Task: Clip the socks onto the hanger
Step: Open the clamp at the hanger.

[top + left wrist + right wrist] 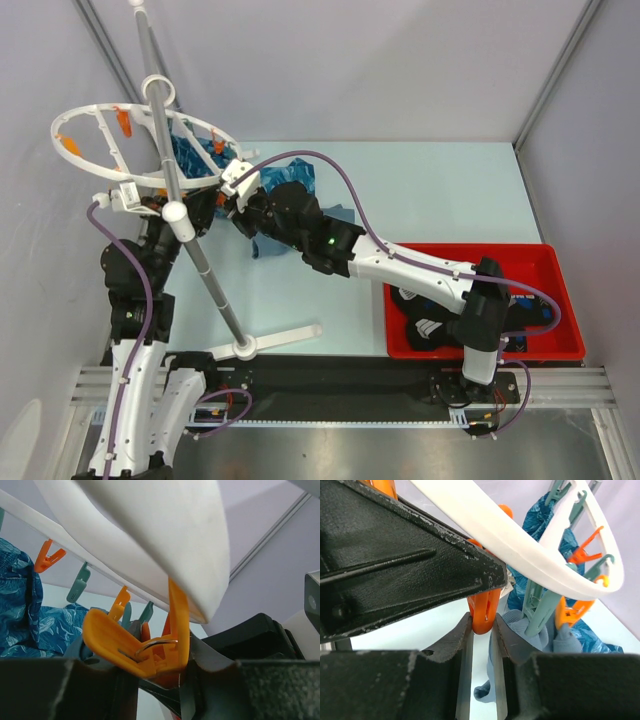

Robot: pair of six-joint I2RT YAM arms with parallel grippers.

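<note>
The left gripper (160, 680) is pinching an orange clip (150, 647) between its dark fingers. The clip's base is sitting in the narrow gap, one handle is splaying out to the left and the other is standing upright against the white ring of the hanger (520, 547). The right gripper (482, 630) is reaching across from the other side with its jaws drawn close together, and they are squeezing the lower end of an orange clip as well. Whether it is the same clip, I cannot tell. In the top view both grippers are meeting under the near rim of the ring.

Around them, teal clips (540, 605) and more orange ones are dangling from the ring. Blue patterned cloths (190, 155) are hanging from some of them, and a plain grey-blue cloth (517, 630) is hanging just beside the right gripper's fingers. The hanger is sitting on a tilted grey pole (190, 240) whose foot is resting on the pale blue table (420, 190).

The socks (415, 310) are lying well apart from all this in the red bin (530, 262) at the table's right, black with white stripes. The right arm is stretching over them.
</note>
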